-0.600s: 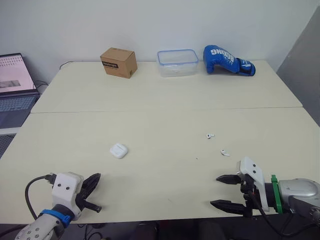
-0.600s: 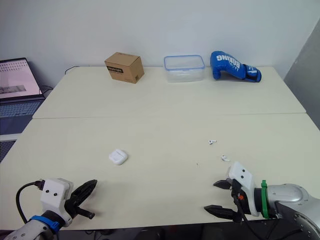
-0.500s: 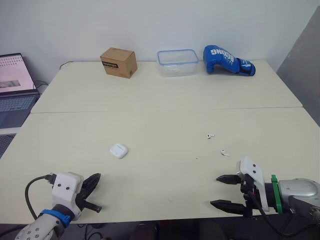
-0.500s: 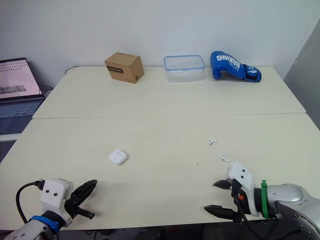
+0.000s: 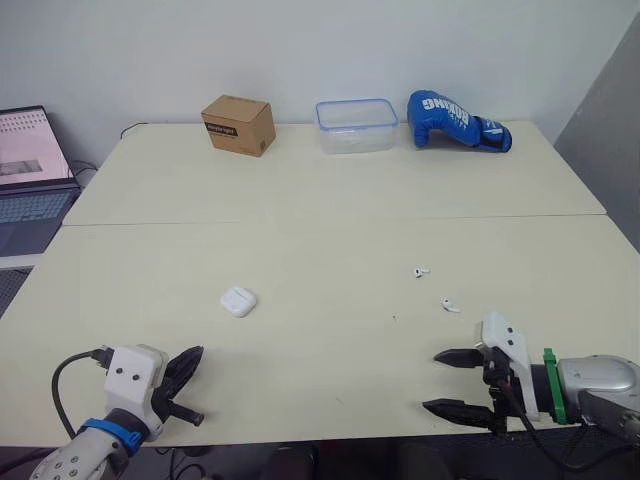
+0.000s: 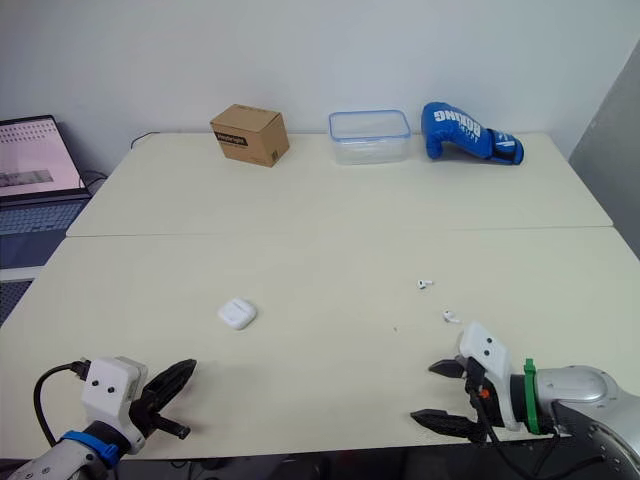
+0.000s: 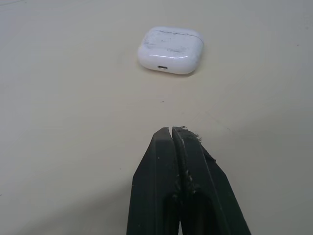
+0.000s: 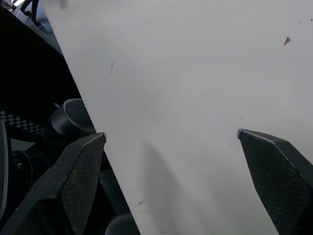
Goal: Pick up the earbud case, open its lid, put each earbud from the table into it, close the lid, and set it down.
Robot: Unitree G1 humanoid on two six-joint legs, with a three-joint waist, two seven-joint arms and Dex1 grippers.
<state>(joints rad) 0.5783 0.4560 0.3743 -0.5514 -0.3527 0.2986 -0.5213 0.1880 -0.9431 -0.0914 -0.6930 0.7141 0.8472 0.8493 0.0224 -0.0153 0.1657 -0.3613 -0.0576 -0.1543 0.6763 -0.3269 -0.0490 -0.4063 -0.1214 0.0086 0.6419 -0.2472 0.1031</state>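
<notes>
Table [image 5: 320,200]: a pale cream top is taking up most of the frame in the head views, with a seam running across it just above the middle.
Laptop [image 5: 25,170]: it is sitting open off the table, at the left edge of the frame, its screen showing a pinkish page.
Boxing glove [image 5: 455,120]: blue, with white lettering, it is lying on its side at the upper right of the frame, on the far part of the table.
Plastic container [image 5: 355,125]: clear, with a blue rim, it is standing at the upper middle, just left of the glove and apart from it.
Cardboard box [image 5: 238,124]: brown and closed, it is standing left of the container at the upper left of the middle.
Right claw [image 5: 432,380]: I am holding it released at the lower right, its two black fingers spread wide over the table's near edge and gripping nothing.
Left claw [image 7: 172,132]: I am holding it clenched at the lower left, fingers pressing together on nothing, the tips pointing toward the case.
Earbud case [image 5: 238,301]: white, lid closed, it is lying flat on the table left of centre, apart from my left claw.
First earbud [image 5: 420,271]: it is lying on the table right of centre.
Second earbud [image 5: 450,305]: it is lying just below and right of the first, near my right claw but not touching it.
</notes>
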